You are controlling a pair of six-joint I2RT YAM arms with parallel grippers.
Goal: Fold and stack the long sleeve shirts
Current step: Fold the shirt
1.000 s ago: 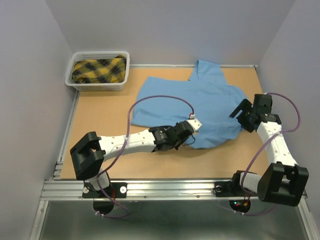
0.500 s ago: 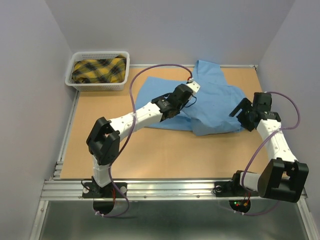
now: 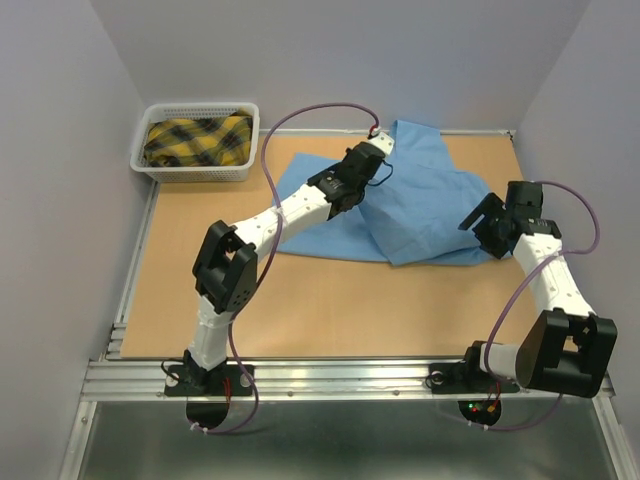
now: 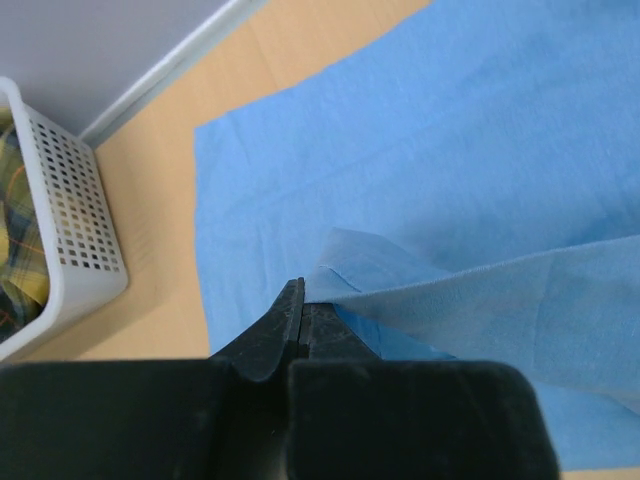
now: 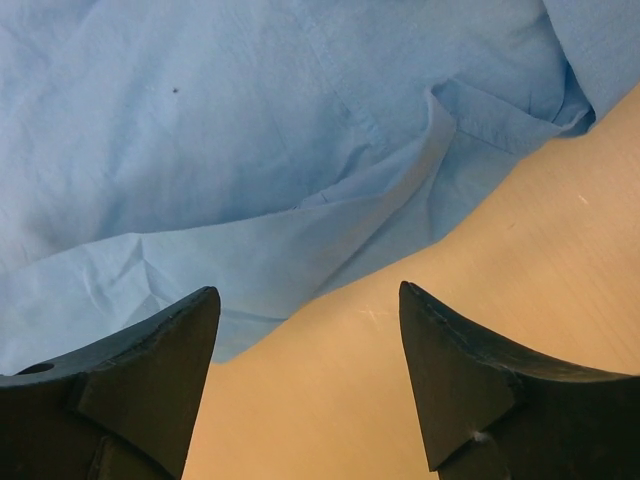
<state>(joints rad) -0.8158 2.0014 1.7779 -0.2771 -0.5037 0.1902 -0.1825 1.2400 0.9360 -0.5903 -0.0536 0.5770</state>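
Two-handed: pinching a raised fold of the blue shirt (image 4: 470, 150) in the left hand (image 4: 300, 300), clamped tight; holding the right hand (image 5: 307, 290) spread over the shirt's edge on the table (image 5: 500, 250).

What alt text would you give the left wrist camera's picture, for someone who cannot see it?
The shut left gripper pinches an edge of the light blue shirt, which lies spread on a tan table. A white basket holding yellow plaid cloth stands at the left.
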